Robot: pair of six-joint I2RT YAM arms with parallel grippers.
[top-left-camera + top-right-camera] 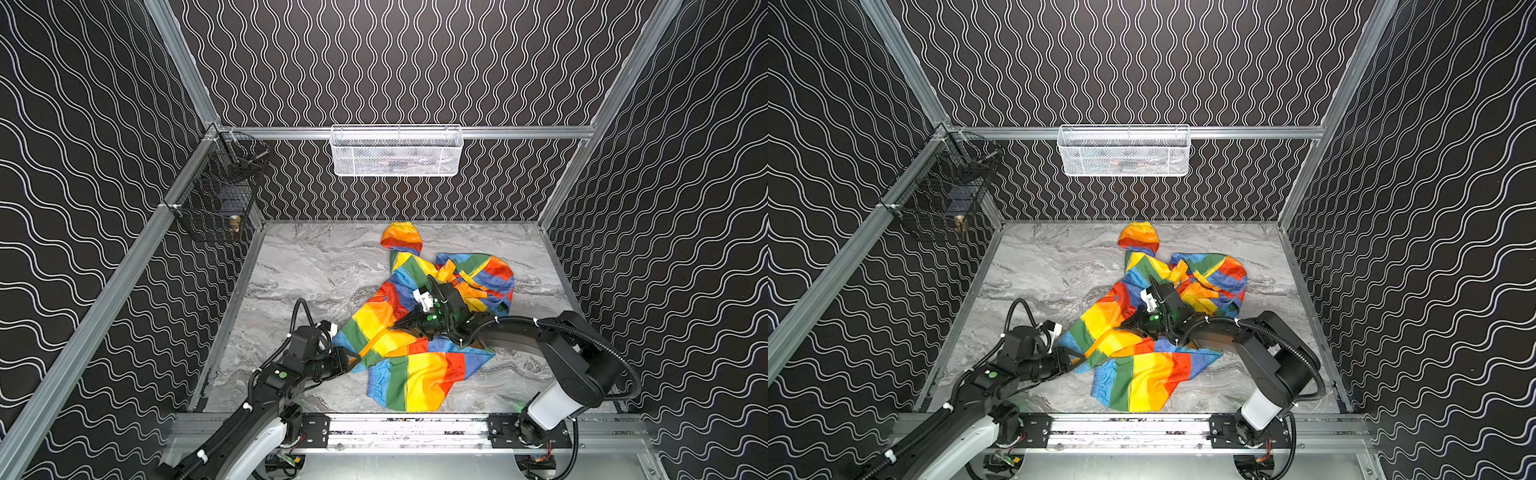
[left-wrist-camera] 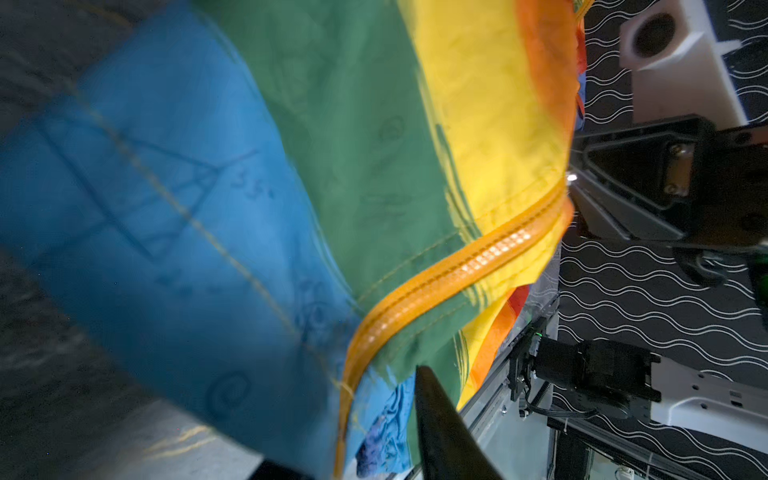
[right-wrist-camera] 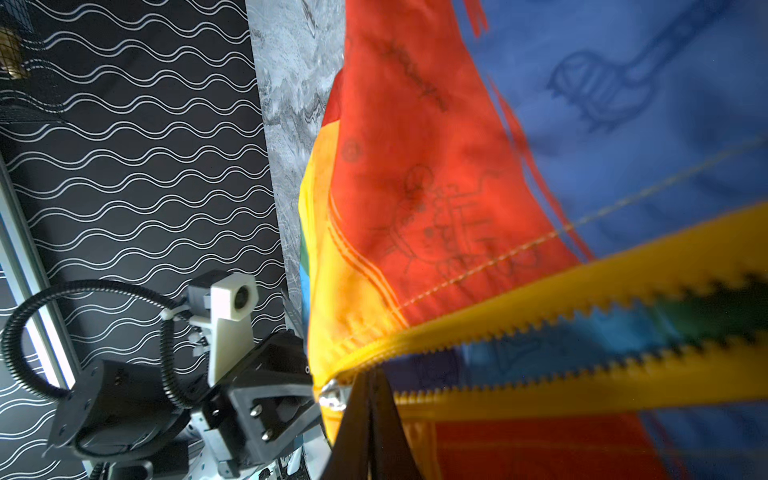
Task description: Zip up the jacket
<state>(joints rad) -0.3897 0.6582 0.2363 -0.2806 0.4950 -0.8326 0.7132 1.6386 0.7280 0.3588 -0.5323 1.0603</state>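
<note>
The jacket [image 1: 419, 374] [image 1: 1142, 382] lies crumpled on the marble table, rainbow stripes up. Its orange zipper band [image 1: 374, 343] [image 2: 457, 270] runs from the hem toward the middle. My right gripper [image 1: 392, 328] [image 1: 1119, 328] reaches leftward over the jacket. In the right wrist view its fingers [image 3: 370, 415] are pressed together at the silver slider [image 3: 332, 395], where the open teeth [image 3: 582, 316] meet; the pull itself is hidden. My left gripper [image 1: 355, 359] [image 1: 1079, 360] stands open at the hem. The band's lower end lies between one dark finger [image 2: 440, 424] and its mostly hidden partner.
A white mesh basket [image 1: 395, 151] hangs on the back rail. A black wire basket [image 1: 216, 203] hangs on the left rail. Patterned walls close in three sides. An aluminium rail [image 1: 407, 428] carrying both arm bases runs along the front edge.
</note>
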